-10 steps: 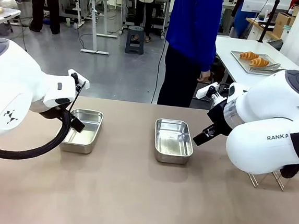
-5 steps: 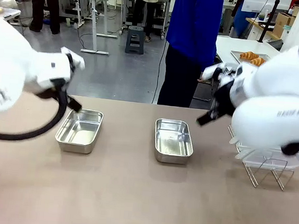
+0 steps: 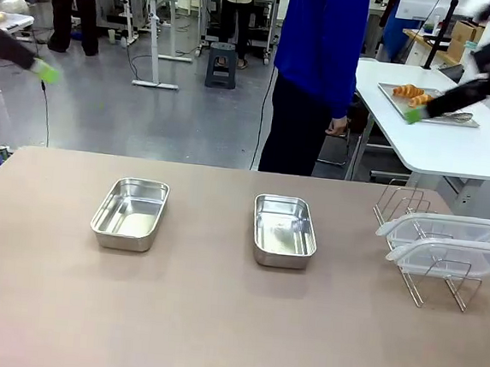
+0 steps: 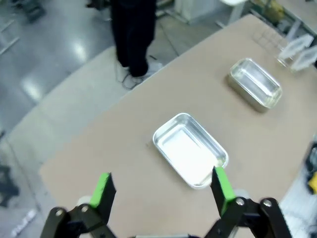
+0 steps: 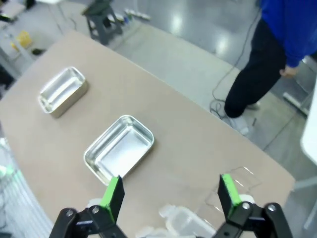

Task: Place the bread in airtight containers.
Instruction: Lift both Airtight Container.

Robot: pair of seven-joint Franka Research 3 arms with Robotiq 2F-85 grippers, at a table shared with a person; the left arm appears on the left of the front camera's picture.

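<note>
Two shiny steel airtight containers sit open on the brown table: the left one [image 3: 129, 214] [image 4: 190, 156] [image 5: 63, 89] and the middle one [image 3: 284, 230] [image 4: 255, 83] [image 5: 119, 148]. Both look empty. The bread [image 3: 416, 95], two golden croissants, lies on a metal tray on the white table behind. My left gripper [image 3: 42, 70] [image 4: 163, 188] is raised high at the far left, open and holding nothing. High at the far right, my right gripper [image 3: 416, 114] [image 5: 171, 194] is open too, and appears in front of the tray with the bread.
Two clear lids [image 3: 441, 244] [image 5: 193, 223] [image 4: 297, 49] rest on a wire rack [image 3: 402, 202] at the table's right. A person in a blue top [image 3: 321, 44] stands at the far edge, one hand [image 3: 338, 123] hanging down. The near half of the table is bare.
Both arms have lifted from beside the containers up and outward to the picture's top corners. The rack with the lids, hidden behind the right arm before, now shows. Both grippers stayed open.
</note>
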